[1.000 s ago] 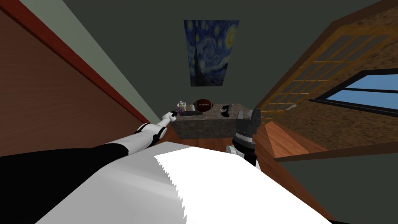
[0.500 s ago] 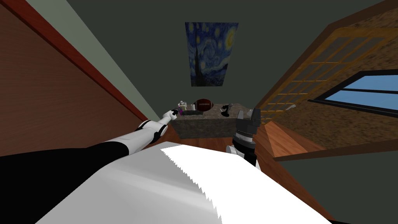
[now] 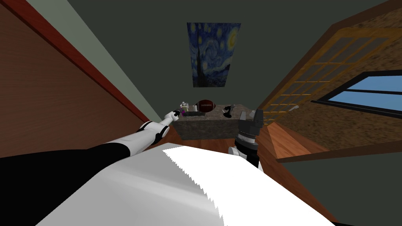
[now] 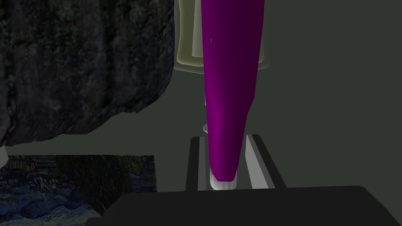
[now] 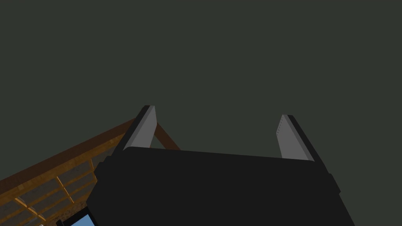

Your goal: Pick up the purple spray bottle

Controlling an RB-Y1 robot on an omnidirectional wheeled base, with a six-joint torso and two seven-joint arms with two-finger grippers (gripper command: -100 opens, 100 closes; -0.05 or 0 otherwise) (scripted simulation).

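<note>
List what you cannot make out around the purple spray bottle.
Base of the purple spray bottle: left wrist view, cut by the edge; lifted or standing, unclear.
Its spray head: behind the left hand, same view.
Pale container: mostly behind the bottle.
Small items on the table: head view, too small.

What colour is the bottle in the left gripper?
Purple; the bottle shows best in left wrist view.

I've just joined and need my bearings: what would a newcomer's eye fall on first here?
The glossy purple spray bottle stands out most, clamped between the left gripper's thin grey fingers. On the dark wall beyond hangs a blue swirling night-sky painting, above a dark stone table bearing a brown football.
</note>
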